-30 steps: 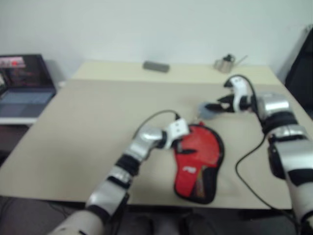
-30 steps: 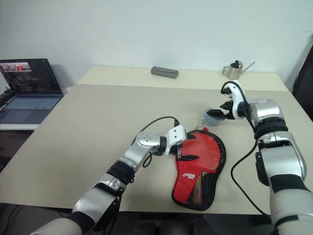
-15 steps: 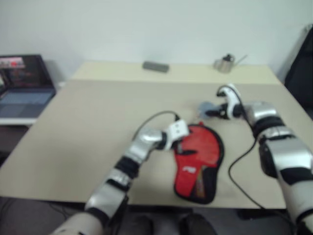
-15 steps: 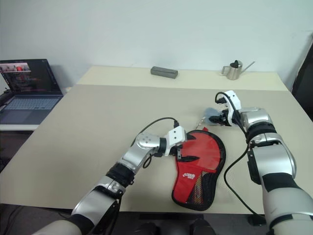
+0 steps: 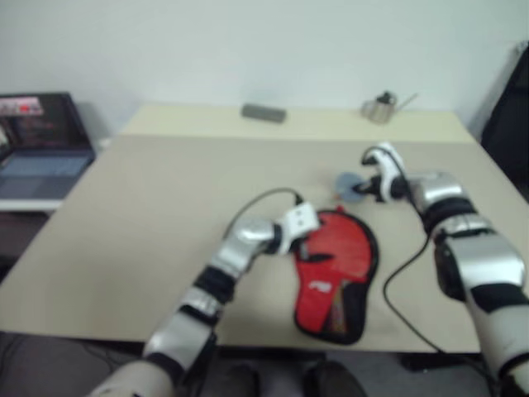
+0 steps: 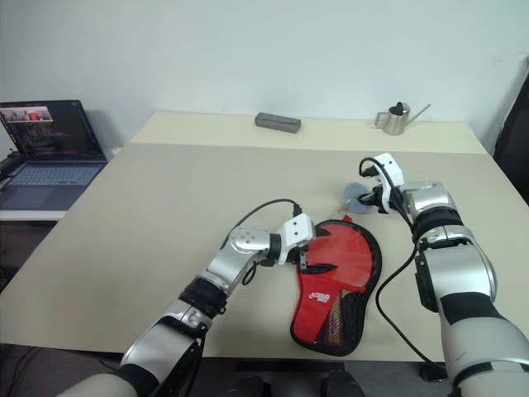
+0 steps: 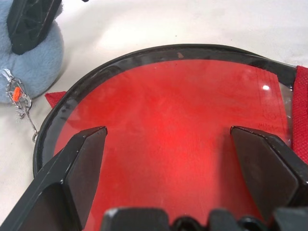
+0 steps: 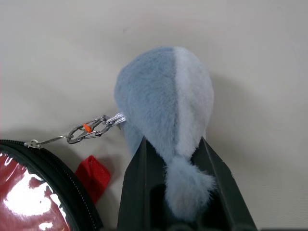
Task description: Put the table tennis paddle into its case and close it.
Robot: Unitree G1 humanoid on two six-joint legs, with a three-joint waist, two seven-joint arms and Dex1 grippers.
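The red, black-edged case (image 6: 345, 252) lies flat on the beige table (image 6: 149, 223), its narrow end toward me and gaping. The paddle is hidden. My left gripper (image 6: 318, 258) hovers open over the case's round red face (image 7: 168, 96), one finger to each side. A fluffy blue charm (image 8: 163, 101) hangs by a small chain (image 8: 91, 127) from the case's zip at its far rim. My right gripper (image 6: 369, 198) is shut on this charm (image 6: 355, 193), pinching its lower tuft between the fingers (image 8: 139, 163).
An open laptop (image 6: 50, 153) sits on a side table at the left. A grey bar (image 6: 278, 122) and a small metal can with a spout (image 6: 397, 118) stand at the far edge. A black cable (image 6: 393, 281) trails across the table by my right arm.
My right gripper came down and toward the case to the blue charm and closed on it. The left gripper and the case stayed where they were.
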